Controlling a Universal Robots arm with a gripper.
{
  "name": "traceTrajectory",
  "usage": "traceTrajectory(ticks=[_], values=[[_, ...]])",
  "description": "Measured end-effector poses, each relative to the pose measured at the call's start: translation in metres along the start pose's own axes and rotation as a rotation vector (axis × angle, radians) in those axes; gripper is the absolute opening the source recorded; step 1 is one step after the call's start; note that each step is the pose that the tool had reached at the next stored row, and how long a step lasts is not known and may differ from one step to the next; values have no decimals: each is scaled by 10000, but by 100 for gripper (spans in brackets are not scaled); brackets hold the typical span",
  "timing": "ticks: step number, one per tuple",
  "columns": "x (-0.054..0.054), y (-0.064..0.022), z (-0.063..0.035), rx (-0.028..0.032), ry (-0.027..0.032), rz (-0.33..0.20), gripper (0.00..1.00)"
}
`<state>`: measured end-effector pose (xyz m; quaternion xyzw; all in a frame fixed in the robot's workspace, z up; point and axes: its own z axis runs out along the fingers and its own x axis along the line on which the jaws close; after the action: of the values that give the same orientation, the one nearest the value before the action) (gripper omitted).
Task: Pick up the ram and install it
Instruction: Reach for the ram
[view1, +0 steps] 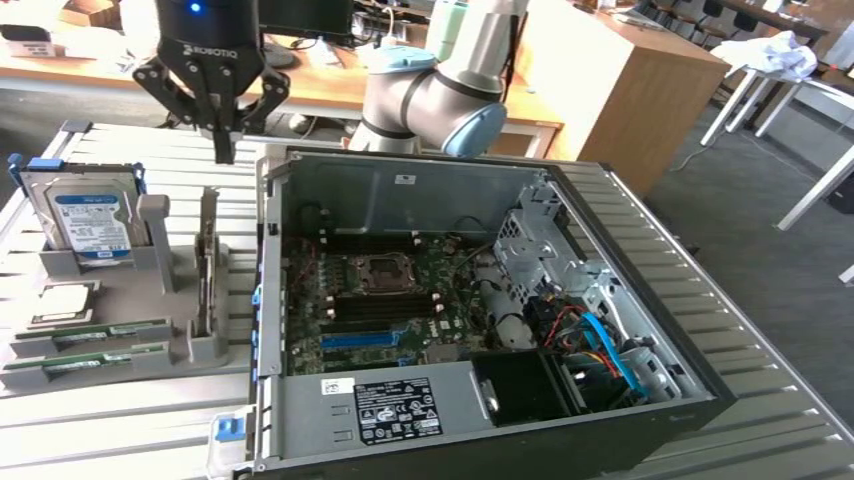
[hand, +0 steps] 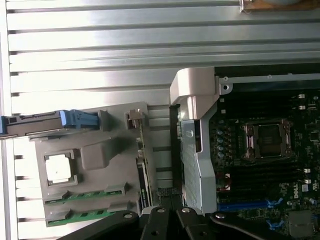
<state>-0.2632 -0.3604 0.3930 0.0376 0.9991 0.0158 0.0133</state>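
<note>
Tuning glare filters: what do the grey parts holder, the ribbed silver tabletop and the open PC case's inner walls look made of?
Grey parts holder: matte, uniform grey, blocky; probably plastic, maybe printed. Ribbed silver tabletop: bright reflective slats, likely aluminium. PC case inner walls: dull grey sheet with punched holes, presumably steel.

The gripper (view1: 224, 148) hangs pointing straight down, its fingers pressed together. The arm (view1: 434, 95) bends at a blue-capped joint beside it.

Slatted metal table (view1: 120, 440), open computer case (view1: 400, 190), grey holder (view1: 207, 348)
</note>
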Motion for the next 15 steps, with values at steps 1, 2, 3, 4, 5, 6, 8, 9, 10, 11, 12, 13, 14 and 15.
traceTrajectory(ticks=[1, 2, 3, 4, 5, 6, 8, 9, 10, 11, 12, 13, 14, 15], values=[[20, -1, -1, 0, 0, 0, 10], [40, -3, -1, 0, -1, 0, 10], [60, -5, -2, 0, -1, 0, 10], [76, -6, -2, 0, -1, 0, 10], [96, -7, -2, 0, -2, 0, 10], [119, -9, -3, 0, -2, 1, 10], [157, -11, -4, -1, -3, 1, 10], [174, -13, -5, 0, -2, 0, 10], [194, -15, -5, -1, -3, 0, 10], [212, -16, -6, 0, -3, 0, 10], [234, -18, -6, 0, -4, 0, 10], [255, -19, -7, 0, -4, 0, 10], [277, -21, -8, 0, -5, -1, 10], [299, -22, -8, 0, -5, 0, 10]])
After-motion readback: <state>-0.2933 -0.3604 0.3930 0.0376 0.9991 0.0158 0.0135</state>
